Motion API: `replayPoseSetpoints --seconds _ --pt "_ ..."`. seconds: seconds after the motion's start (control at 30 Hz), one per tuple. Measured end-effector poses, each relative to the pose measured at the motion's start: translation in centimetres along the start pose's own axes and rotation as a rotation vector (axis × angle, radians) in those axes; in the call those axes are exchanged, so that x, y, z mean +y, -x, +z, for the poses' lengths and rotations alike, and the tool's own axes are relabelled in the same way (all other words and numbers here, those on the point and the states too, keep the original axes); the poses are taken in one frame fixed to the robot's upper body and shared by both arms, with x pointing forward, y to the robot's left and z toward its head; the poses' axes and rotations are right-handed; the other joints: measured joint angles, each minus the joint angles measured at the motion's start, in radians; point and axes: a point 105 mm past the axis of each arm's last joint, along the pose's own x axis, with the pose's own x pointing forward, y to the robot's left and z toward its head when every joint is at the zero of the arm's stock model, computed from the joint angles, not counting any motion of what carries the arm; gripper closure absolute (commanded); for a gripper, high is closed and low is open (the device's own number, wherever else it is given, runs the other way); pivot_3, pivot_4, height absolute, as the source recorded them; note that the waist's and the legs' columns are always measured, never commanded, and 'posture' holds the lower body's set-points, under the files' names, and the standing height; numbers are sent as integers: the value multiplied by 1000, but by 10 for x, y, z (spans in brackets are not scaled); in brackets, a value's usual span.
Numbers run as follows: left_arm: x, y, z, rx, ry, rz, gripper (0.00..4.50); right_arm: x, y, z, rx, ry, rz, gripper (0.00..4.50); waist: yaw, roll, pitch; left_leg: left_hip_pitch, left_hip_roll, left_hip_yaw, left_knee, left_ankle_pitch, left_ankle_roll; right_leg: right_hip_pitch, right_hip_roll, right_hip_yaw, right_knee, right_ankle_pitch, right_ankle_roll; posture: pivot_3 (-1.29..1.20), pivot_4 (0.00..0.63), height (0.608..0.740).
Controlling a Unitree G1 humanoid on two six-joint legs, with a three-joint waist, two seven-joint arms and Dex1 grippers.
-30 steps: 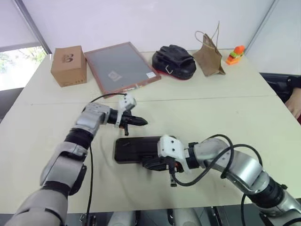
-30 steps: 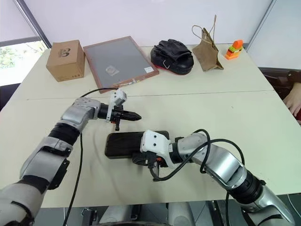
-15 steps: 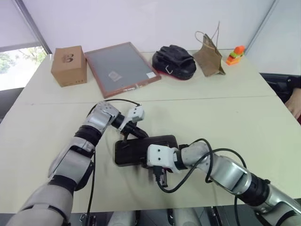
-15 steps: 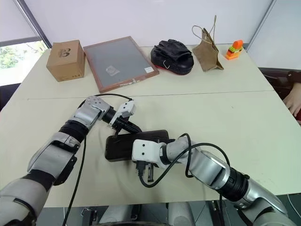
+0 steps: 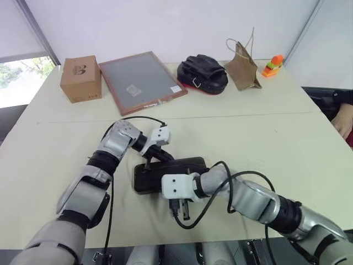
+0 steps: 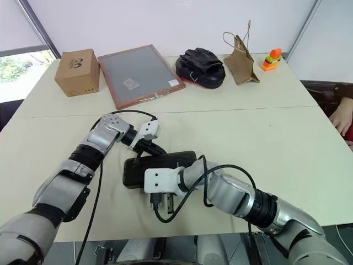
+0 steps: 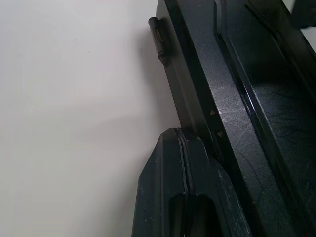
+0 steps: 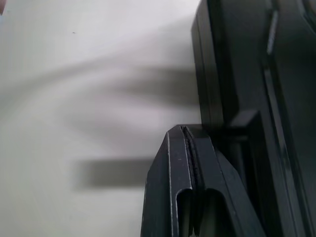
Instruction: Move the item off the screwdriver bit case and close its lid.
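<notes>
Two arms bent inward over the desk [image 5: 276,143]: the left gripper [image 5: 150,158], fingers pressed together, angled down at the screwdriver bit case's [image 5: 148,178] far edge; the right gripper [image 6: 161,194], fingers likewise together, met its near edge, lid [image 6: 161,164] down

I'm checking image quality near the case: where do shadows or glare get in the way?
Right wrist view: soft streaky shadows fall across the table beside the screwdriver bit case. Left wrist view: a pale sheen with fine scratches shows on the case's dark edge. Right eye view: even light, a faint shadow under the case.
</notes>
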Motion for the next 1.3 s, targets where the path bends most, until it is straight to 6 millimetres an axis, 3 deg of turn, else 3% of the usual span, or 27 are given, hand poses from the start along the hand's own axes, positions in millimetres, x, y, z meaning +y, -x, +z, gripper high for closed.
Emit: replayPoseSetpoints --seconds 0.27,0.8,1.3 --pt "-2 3 -1 39 2 13 4500 -2 -3 6 52 192 -2 4463 -2 0 -1 2 0 0 0 0 0 0 2 0 3 0 0 0 150 740" --pt "4 -16 6 -12 -43 -18 4500 -1 16 -8 91 296 15 4463 31 0 -1 2 -2 0 2 -2 3 7 -3 -1 -5 1 2 0 150 740" --pt "-6 -2 0 43 24 19 4500 0 8 -3 89 447 6 4463 2 0 -1 3 0 0 1 -2 3 6 0 -1 -3 1 2 0 150 740"
